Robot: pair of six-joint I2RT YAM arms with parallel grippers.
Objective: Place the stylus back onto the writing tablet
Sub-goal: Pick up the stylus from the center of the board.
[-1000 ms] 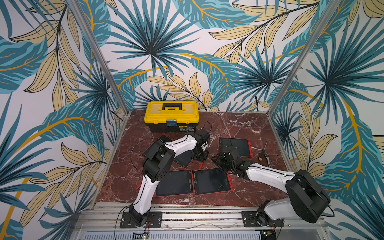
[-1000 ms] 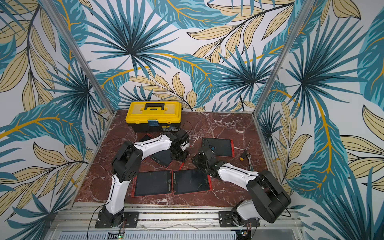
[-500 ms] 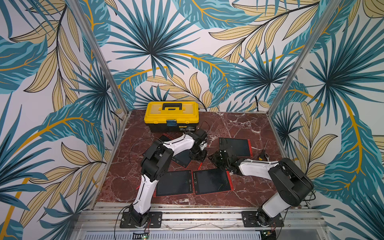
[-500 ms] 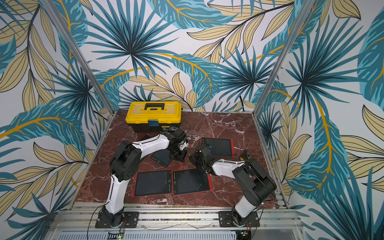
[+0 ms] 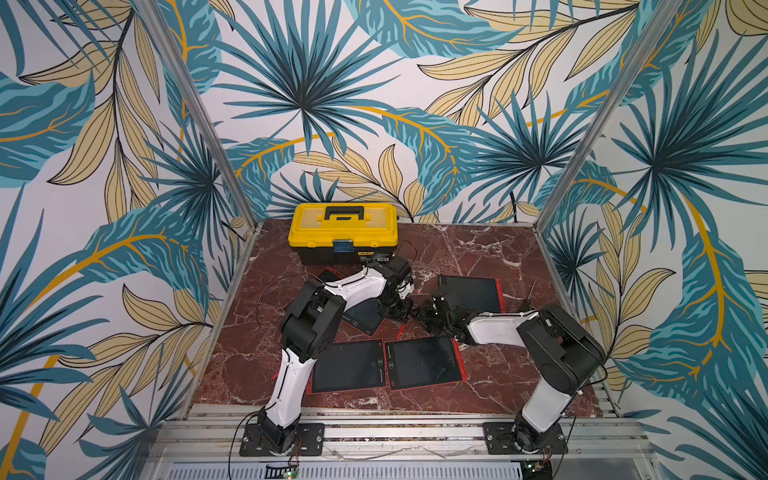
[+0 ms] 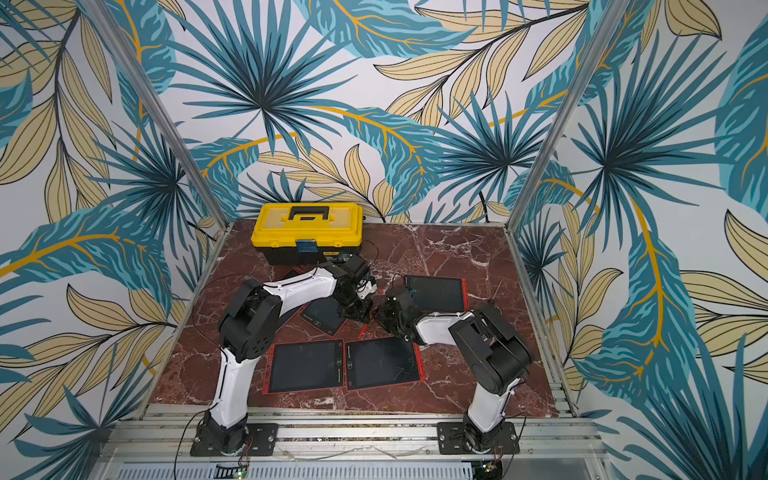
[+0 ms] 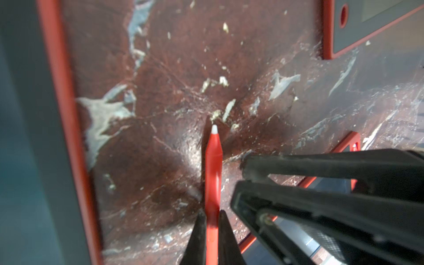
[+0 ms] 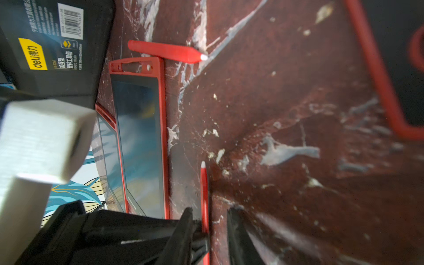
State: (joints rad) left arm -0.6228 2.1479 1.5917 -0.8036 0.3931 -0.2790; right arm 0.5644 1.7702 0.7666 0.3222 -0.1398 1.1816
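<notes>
A red stylus (image 7: 213, 169) with a white tip points down at the marble floor. My left gripper (image 7: 212, 218) is shut on its shaft. My right gripper (image 8: 208, 218) has come up against it, jaws open on either side of the same stylus (image 8: 204, 195); the shaft lies by one finger (image 8: 187, 220), with a gap to the other. In both top views the two grippers (image 5: 401, 309) (image 5: 426, 313) meet mid-table. A red-framed writing tablet (image 8: 137, 137) lies just beside them, seen tilted under the left arm (image 5: 365, 318). The right fingers (image 7: 321, 183) show in the left wrist view.
A second red stylus (image 8: 165, 51) lies on the floor near the yellow toolbox (image 5: 343, 232). Two tablets (image 5: 347, 365) (image 5: 424, 361) lie side by side in front, another (image 5: 469, 291) at the back right. Small tools (image 5: 530, 291) lie by the right wall.
The right arm has folded in and swung its gripper left to the left gripper, narrowing its jaws around the held stylus. The left gripper has stayed put, still gripping.
</notes>
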